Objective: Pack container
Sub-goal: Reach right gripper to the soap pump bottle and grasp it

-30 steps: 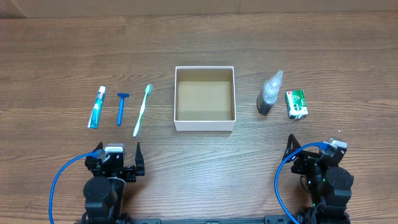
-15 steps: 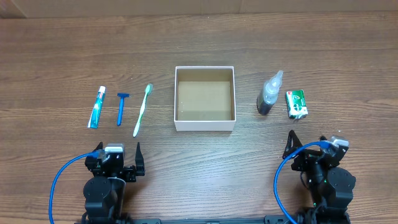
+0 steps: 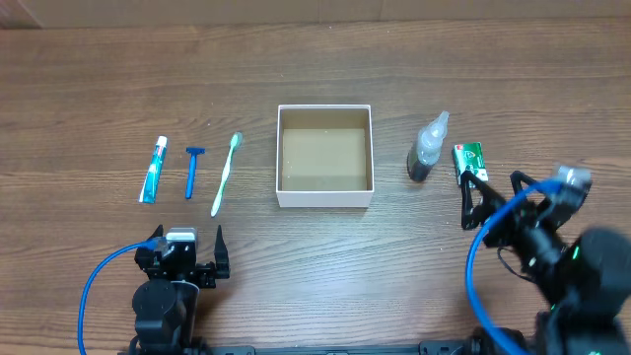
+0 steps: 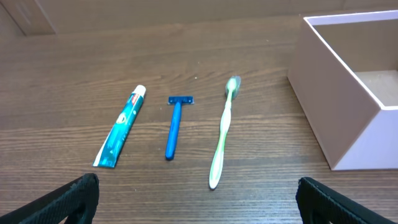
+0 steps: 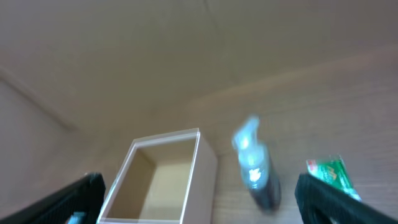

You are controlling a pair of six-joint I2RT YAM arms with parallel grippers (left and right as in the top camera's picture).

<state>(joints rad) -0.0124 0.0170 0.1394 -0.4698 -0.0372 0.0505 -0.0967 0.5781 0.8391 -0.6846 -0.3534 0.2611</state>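
Note:
The container (image 3: 325, 200), a square open box with white walls and a brown floor, stands mid-table and holds nothing; it also shows in the left wrist view (image 4: 348, 93) and the right wrist view (image 5: 205, 171). Left of it lie a toothpaste tube (image 3: 152, 170), a blue razor (image 3: 193, 171) and a green toothbrush (image 3: 226, 174). Right of it are a dark bottle with a clear top (image 3: 427, 150) and a green packet (image 3: 470, 164). My left gripper (image 3: 184, 247) is open and empty near the front edge. My right gripper (image 3: 490, 197) is open and empty, raised just in front of the packet.
The toothpaste tube (image 4: 120, 126), the razor (image 4: 175, 126) and the toothbrush (image 4: 224, 132) lie ahead of my left gripper (image 4: 199, 202). The bottle (image 5: 256, 169) and packet (image 5: 331, 174) lie ahead of my right gripper (image 5: 199, 198). Blue cables loop beside both arms.
My right arm has lifted and moved forward from the front edge toward the green packet and the bottle. The left arm and all objects have stayed put.

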